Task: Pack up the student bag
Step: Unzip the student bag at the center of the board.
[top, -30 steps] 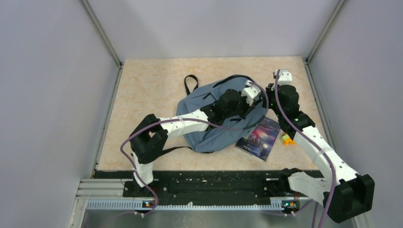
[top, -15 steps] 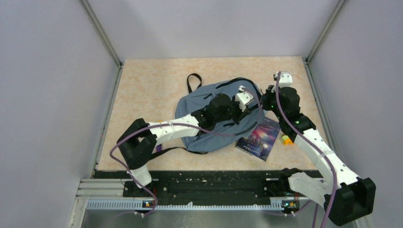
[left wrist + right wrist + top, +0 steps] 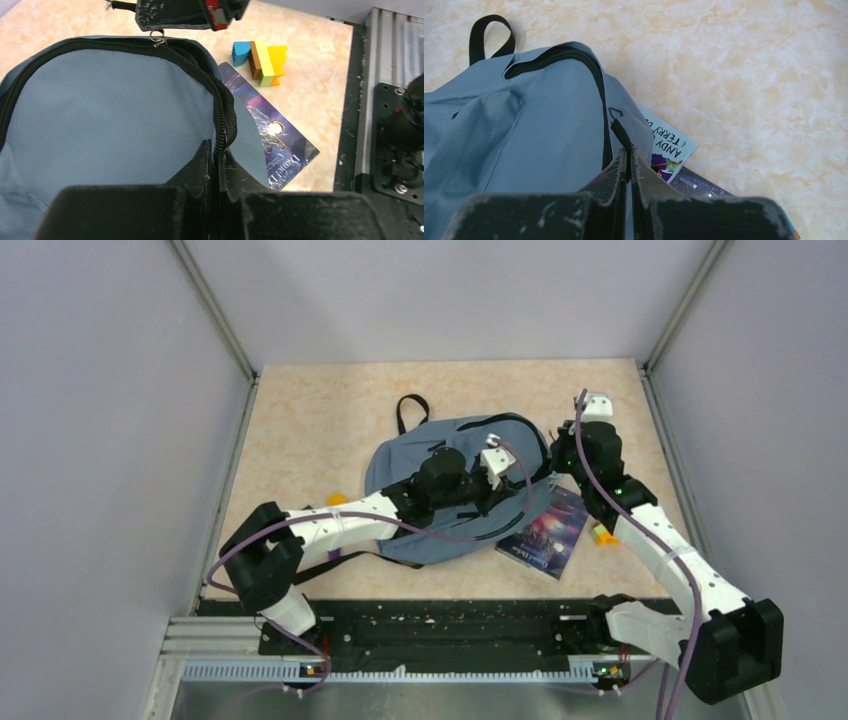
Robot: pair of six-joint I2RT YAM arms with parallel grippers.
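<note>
— Beige marbled tabletop between grey walls, seen from above: what lies on it, and how many?

— One student bag, grey-blue, flat at the centre, its black top loop pointing to 11 o'clock. Two books: a dark purple one at the bag's 4 o'clock, touching its edge, and a pale blue one partly hidden by the bag. One cluster of coloured blocks sits just beside the dark book, at its 3 o'clock.

— And the arms?

— Two. The left end effector is pinched tight on the bag's black zipper edge. The right end effector is clamped narrow on a black zipper tab at the bag's 2 o'clock rim.

— Anything unclear?

— The pale book's cover is cut off; only "ANDY" and "TERRY" read. From above, the right arm covers part of the blocks. A small orange thing at the bag's 8 o'clock is too small to identify.
</note>
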